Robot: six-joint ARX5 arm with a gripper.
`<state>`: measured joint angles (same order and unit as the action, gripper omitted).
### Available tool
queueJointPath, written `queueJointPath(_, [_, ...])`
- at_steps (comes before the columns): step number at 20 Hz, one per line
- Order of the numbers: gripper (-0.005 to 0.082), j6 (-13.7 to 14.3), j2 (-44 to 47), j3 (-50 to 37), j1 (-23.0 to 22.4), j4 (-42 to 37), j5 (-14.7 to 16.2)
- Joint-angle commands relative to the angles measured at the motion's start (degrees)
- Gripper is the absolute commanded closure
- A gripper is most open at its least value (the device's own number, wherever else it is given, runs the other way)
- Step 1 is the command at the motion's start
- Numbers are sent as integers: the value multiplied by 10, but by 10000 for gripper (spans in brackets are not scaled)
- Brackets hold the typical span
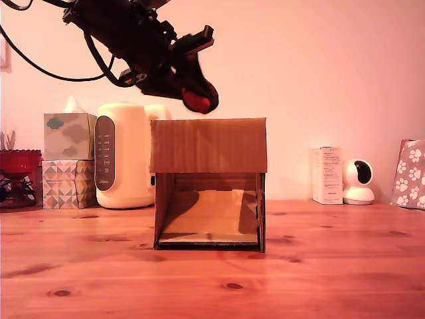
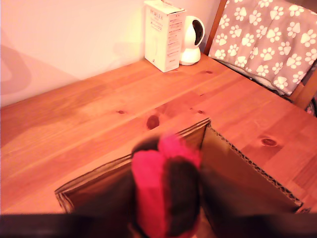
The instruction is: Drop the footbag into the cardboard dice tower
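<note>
The arm reaches in from the upper corner on the exterior view's left, slanting downward toward the exterior view's right, with black cables looping off its dark body. Its gripper [image 1: 196, 95] points down and to that same side, hanging in the air just above the top edge of the cardboard dice tower [image 1: 208, 145] without touching it. The dark fingers [image 1: 194, 41] are opening around the footbag [image 2: 166, 191], which the wrist view shows still between them, its red and black panels bulging out past the tips.
</note>
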<state>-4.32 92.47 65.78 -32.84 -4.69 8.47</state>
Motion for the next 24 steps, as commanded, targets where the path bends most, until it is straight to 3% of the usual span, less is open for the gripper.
queueJointPath(1, [93, 3, 2, 3, 1, -2, 1])
queueJointPath(5, [98, 5, -14, 3, 0, 17, 1])
queueJointPath(7, [168, 5, -26, 3, 0, 40, 1])
queueJointPath(9, [371, 6, -41, 3, 0, 73, 1])
queueJointPath(12, [759, 10, -64, 3, 0, 117, 1])
queueJointPath(13, [790, 10, -72, 3, 0, 135, 1])
queueJointPath(18, [788, 9, -109, -5, 0, 181, 6])
queueJointPath(20, [788, 7, -132, -32, 0, 165, 22])
queueJointPath(24, [788, 0, -180, -112, 0, 121, 23])
